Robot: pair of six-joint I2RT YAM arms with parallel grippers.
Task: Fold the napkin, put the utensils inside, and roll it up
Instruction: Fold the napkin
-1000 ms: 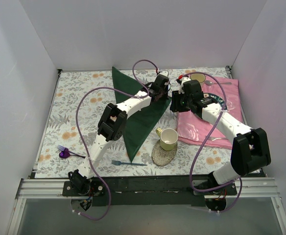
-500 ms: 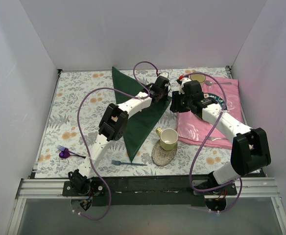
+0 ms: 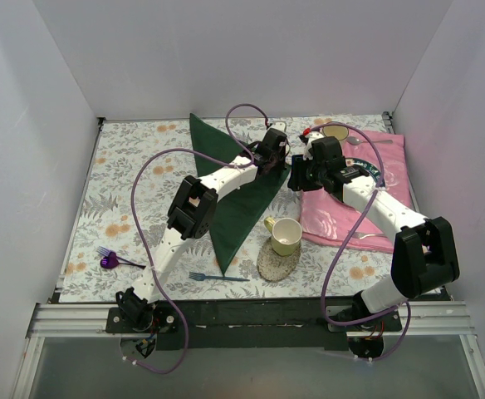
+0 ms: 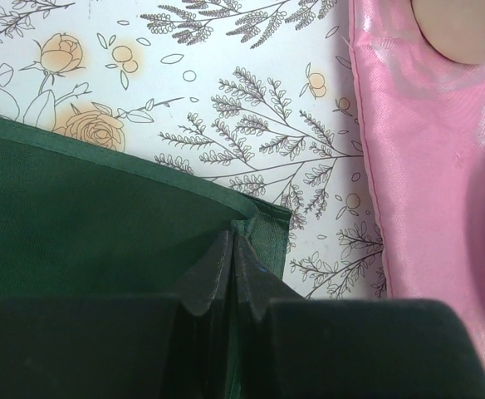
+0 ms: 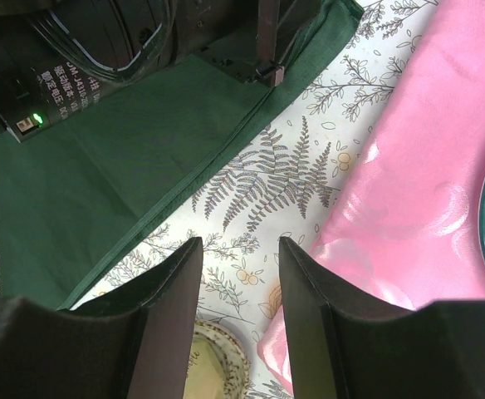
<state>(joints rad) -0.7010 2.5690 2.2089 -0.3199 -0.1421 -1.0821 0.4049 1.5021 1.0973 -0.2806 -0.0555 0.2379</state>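
Observation:
The dark green napkin point(image 3: 236, 195) lies folded into a long triangle on the floral tablecloth, from the back centre down toward the front. My left gripper point(image 3: 277, 161) is shut on the napkin's right corner point(image 4: 263, 237), the cloth pinched between the fingertips. My right gripper point(image 3: 294, 178) is open and empty, just right of that corner, above bare tablecloth between the napkin point(image 5: 134, 150) and the pink cloth point(image 5: 425, 183). The slate-blue fork point(image 3: 216, 277) lies near the front edge, away from both grippers.
A yellow-green cup point(image 3: 286, 235) stands on a round coaster point(image 3: 277, 259) in front of the right gripper. A pink cloth point(image 3: 359, 208) at the right holds a dark plate point(image 3: 377, 172), a silver spoon point(image 3: 367, 140) and a fork. A purple-headed utensil point(image 3: 110, 260) lies front left.

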